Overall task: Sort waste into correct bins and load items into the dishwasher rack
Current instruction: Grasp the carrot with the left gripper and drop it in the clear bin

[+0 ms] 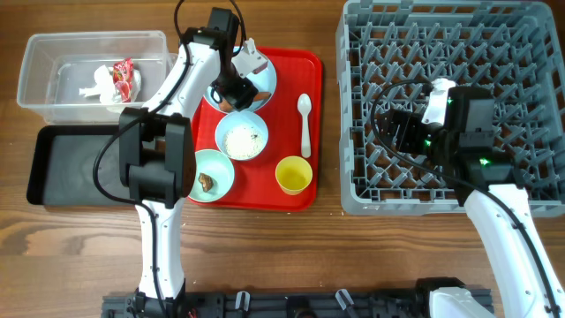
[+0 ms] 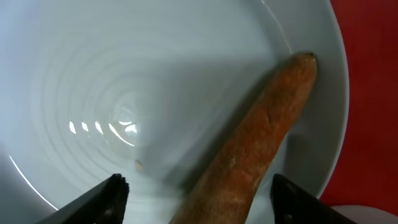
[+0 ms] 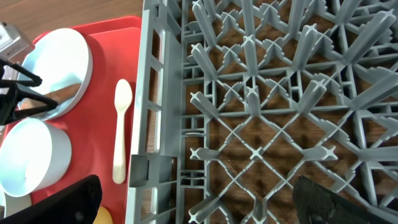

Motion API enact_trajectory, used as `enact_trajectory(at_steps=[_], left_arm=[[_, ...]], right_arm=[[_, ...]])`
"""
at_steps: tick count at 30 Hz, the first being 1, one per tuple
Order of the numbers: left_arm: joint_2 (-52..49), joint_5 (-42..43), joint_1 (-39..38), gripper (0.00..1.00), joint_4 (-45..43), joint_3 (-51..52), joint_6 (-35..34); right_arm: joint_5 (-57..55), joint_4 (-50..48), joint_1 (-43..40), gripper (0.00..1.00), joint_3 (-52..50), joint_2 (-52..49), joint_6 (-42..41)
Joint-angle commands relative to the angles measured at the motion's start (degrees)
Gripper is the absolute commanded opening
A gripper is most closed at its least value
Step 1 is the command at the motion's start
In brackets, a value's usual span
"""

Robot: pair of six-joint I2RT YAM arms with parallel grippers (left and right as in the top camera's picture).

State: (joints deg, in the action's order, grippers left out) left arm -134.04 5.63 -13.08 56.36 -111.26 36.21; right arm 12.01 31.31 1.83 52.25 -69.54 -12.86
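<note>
My left gripper (image 2: 196, 194) is open low over the pale blue plate (image 2: 124, 74), its fingers on either side of the brown sausage stick (image 2: 261, 143), which lies on the plate. In the overhead view the left gripper (image 1: 231, 90) covers part of the plate (image 1: 265, 72). A bowl of white rice (image 1: 241, 138), a bowl with a brown food lump (image 1: 210, 179), the yellow cup (image 1: 293, 174) and the white spoon (image 1: 305, 119) sit on the red tray (image 1: 305, 66). The red-and-white wrapper (image 1: 124, 78) and the tissue (image 1: 95, 86) lie in the clear tub (image 1: 44, 53). My right gripper (image 1: 397, 128) is open and empty over the grey rack (image 1: 494, 53).
The black tray (image 1: 75, 168) lies in front of the clear tub at the left. In the right wrist view the rack's left wall (image 3: 149, 93) stands beside the spoon (image 3: 121, 130), with my right gripper (image 3: 199, 199) just inside that wall.
</note>
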Motion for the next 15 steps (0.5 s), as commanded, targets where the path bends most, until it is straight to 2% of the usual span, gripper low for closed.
enact_trajectory(at_steps=[1,3,4,13,15], left_arm=[[-0.76,-0.33,0.35,0.63,-0.83,-0.04,1.05],[-0.76,-0.31,0.35,0.52,-0.81,-0.04,1.05],[-0.76,-0.31,0.33,0.51,-0.81,-0.04,1.03],[-0.79,-0.07,0.33,0.51,-4.66,4.87,0.83],[-0.79,-0.09,0.35,0.45,-5.53,5.68,0.81]], right_arm=[[0.98,0.07,0.09,1.00,0.87,-0.37,-0.83],[0.98,0.04,0.09,1.00,0.87,-0.37,-0.83],[0.98,0.04,0.09,1.00,0.87,-0.37,-0.85],[0.96,0.02,0.09,1.00,0.87,-0.37,-0.83],[0.98,0.02,0.09,1.00,0.87,-0.37,-0.81]])
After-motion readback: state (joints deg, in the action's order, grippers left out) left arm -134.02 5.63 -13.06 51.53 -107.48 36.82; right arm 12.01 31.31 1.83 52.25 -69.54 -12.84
